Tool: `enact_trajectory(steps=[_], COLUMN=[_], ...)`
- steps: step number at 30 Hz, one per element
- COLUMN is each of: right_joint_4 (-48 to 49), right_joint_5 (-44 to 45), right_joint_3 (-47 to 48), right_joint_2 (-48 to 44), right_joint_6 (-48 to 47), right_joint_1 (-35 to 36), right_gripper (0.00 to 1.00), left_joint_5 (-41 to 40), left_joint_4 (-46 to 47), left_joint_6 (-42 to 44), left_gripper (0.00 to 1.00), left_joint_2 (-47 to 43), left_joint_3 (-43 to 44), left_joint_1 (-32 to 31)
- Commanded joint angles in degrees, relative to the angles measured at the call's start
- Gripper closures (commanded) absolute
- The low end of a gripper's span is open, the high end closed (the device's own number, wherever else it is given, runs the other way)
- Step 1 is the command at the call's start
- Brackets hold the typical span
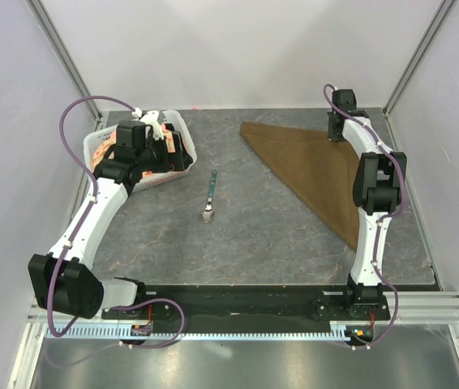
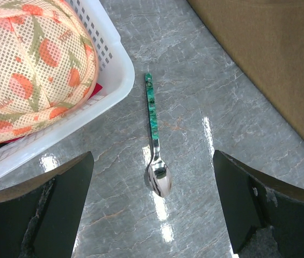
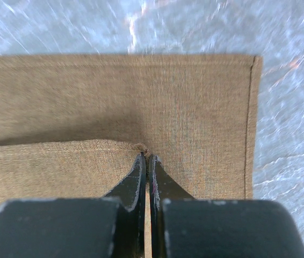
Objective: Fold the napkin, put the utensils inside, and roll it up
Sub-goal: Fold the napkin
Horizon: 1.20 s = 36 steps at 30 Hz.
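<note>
The brown napkin (image 1: 311,166) lies folded into a triangle at the right of the table. My right gripper (image 1: 336,134) is at its far right corner, and in the right wrist view the gripper (image 3: 146,156) is shut on a folded edge of the napkin (image 3: 195,97). The utensil, a teal-handled spoon (image 1: 210,197), lies on the table left of the napkin, head towards me. My left gripper (image 1: 181,156) hovers by the basket, open and empty. In the left wrist view the spoon (image 2: 154,134) lies ahead between the wide-apart fingers (image 2: 60,204), and the napkin (image 2: 270,54) shows at the upper right.
A white plastic basket (image 1: 182,130) at the far left holds an orange-patterned mesh fabric item; its rim (image 2: 114,59) lies close to the left of the spoon's handle. Grey marbled tabletop (image 1: 254,243) surrounds everything, with enclosure walls on three sides.
</note>
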Motion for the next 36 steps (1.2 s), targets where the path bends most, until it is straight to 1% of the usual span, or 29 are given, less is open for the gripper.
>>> enact_trajectory(steps=[1,4,5,15,36], right_joint_4=[-0.5,-1.3,-1.9,-2.2,-3.3], right_joint_5=[0.6,0.7,0.7,1.4,1.5], right_joint_3=[4.7,5.6,5.8,6.3,13.4], right_joint_2=[0.5,0.7,0.6,-2.3,4.9], right_joint_6=[-0.7,-0.7,-0.7,-1.4,-1.3], right_joint_1=[0.0,0.0,-1.5,-2.1,-4.6], right_gripper=[1.0,1.0,1.0,1.0,1.0], left_joint_5=[1.0,1.0,1.0,1.5,1.7], left_joint_4=[2.3,2.2,2.3,2.2,2.2], left_joint_6=[-0.6,-0.6,-0.6,-0.7,-0.8], left_gripper=[0.0,0.0,0.0,0.0,0.0], left_joint_2=[0.2,0.2,0.3,0.0,0.0], left_joint_3=[0.0,0.0,0.0,0.1,0.0], left_joint_1=[0.3,0.3,0.3,0.3,0.3])
